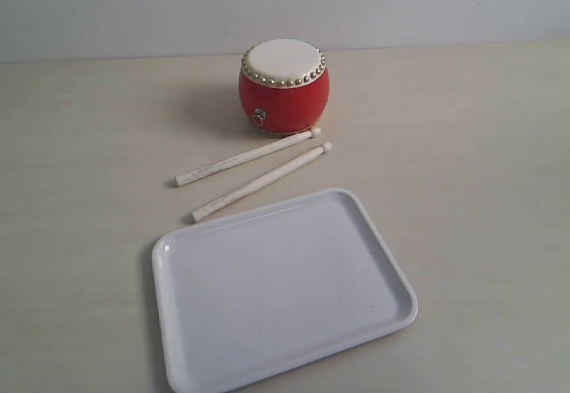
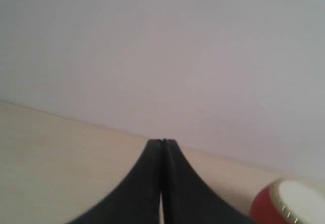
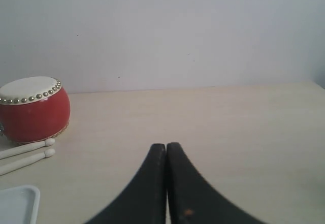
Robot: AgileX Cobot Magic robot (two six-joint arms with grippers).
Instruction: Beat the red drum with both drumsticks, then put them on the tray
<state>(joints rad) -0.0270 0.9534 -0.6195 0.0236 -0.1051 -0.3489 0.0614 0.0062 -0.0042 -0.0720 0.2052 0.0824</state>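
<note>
The red drum (image 1: 283, 87) with its cream skin stands upright at the back middle of the table; it also shows in the left wrist view (image 2: 292, 202) and the right wrist view (image 3: 33, 108). Two pale wooden drumsticks (image 1: 247, 158) (image 1: 262, 182) (image 3: 25, 148) lie side by side on the table just in front of it, tips toward the drum. The white tray (image 1: 280, 288) lies flat, nearer than the sticks, with nothing on it. My left gripper (image 2: 162, 141) is shut and holds nothing. My right gripper (image 3: 166, 146) is shut too, with nothing in it. Neither gripper appears in the exterior view.
The pale wooden table (image 1: 481, 143) runs back to a plain grey wall (image 1: 445, 1). A corner of the tray (image 3: 18, 203) shows in the right wrist view.
</note>
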